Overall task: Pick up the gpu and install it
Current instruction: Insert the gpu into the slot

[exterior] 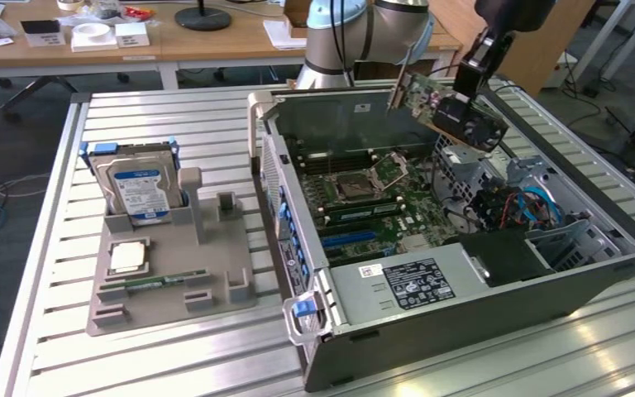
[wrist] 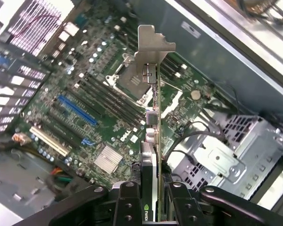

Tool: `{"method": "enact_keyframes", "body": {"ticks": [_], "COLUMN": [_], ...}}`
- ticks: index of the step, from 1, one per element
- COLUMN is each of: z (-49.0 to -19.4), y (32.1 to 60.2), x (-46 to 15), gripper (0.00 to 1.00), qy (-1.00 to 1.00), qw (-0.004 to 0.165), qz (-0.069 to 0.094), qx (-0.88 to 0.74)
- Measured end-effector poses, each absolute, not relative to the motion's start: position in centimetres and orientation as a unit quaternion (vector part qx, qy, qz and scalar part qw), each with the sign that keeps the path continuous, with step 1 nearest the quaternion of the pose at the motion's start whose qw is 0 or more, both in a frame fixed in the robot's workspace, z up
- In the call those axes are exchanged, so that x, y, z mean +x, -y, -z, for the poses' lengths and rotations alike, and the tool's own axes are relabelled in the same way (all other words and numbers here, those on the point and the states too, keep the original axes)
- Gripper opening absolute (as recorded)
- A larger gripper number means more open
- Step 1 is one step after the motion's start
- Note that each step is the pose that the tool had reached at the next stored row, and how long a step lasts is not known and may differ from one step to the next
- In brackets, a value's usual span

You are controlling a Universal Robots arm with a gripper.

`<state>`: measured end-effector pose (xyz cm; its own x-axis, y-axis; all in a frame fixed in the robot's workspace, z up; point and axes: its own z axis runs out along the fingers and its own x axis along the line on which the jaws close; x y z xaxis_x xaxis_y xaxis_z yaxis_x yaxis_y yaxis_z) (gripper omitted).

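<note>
The gripper is closed on the gpu. Its black fingers press the card's two faces, so the card hangs edge-on between the jaws. The silvery bracket sits at the end farthest from them. Gripping it near mid-length seems deliberate, as it leaves the bracket and the board's lower long edge free of the jaws to meet the case.

The card is in the air over the open computer case and touches nothing but the jaws. Beyond the jaws, past the card, lies the motherboard with its bare CPU socket. The long blue slot lies off to one side of the card's line, well apart from it, so by the look of it the card is carried but not yet seated.

Little writing can be read:
- **gpu:** a green-and-white Nvidia mark shows on the card right at the jaws, partly cut off.
- **Power supply:** the white sticker carries print too small to read.
- **Hard drive:** the hard drive, standing upright in the grey holder far from the jaws, has a blue-and-white label that cannot be made out either.
</note>
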<state>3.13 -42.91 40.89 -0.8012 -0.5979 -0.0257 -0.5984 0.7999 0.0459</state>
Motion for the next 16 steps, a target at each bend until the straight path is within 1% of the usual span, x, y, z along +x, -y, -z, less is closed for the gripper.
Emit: {"method": "enact_keyframes", "body": {"ticks": [16], "z": [-40.8], "y": [42.91], "x": [3.13], "gripper": [0.27], "qy": [-0.893], "qw": [0.001], "qz": [-0.026], "qx": [-0.449]}}
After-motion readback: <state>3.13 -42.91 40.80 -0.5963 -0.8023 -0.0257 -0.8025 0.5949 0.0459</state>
